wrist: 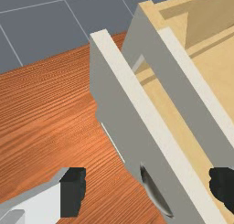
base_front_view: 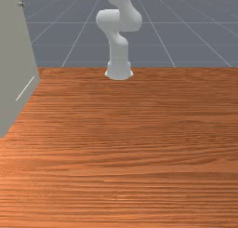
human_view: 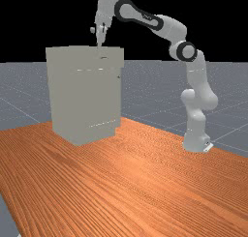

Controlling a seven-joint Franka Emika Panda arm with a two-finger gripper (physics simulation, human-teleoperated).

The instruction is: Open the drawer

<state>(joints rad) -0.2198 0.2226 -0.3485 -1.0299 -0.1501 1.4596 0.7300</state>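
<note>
- And the drawer (wrist: 147, 113) is part-way out! A gap of light wood shows between its front and the grey rail (wrist: 189, 93) of the cabinet (human_view: 85, 96), so opening looks well begun.
- What's left, by my reading: more pull. How far it can run I can't tell, and I wouldn't call this finished.
- The gripper (wrist: 147, 189) has its fingers spread wide, with nothing pinched between them. One finger (wrist: 73, 191) stands off on the outer side, over the table (wrist: 41, 113); the other is on the inner side, past the front's top edge.
- Next move, I'd judge: get in on the handle or that top edge, then draw away from the cabinet. The risk is closing on air, or nudging the front back in.
- Where's our drawer? High up on the cabinet, its front jutting out toward the base of the arm (base_front_view: 119, 59), and in the far view the gripper is just above.
- Now the looks: a flat, plain drawer front (wrist: 109, 90), grey on its outer face, paler along the straight top edge, pale yellowish wood behind.
- And there's the handle (wrist: 156, 195), a slim, curved grey piece on the outer face, between the spread fingers in the wrist view, neither one touching it.
</note>
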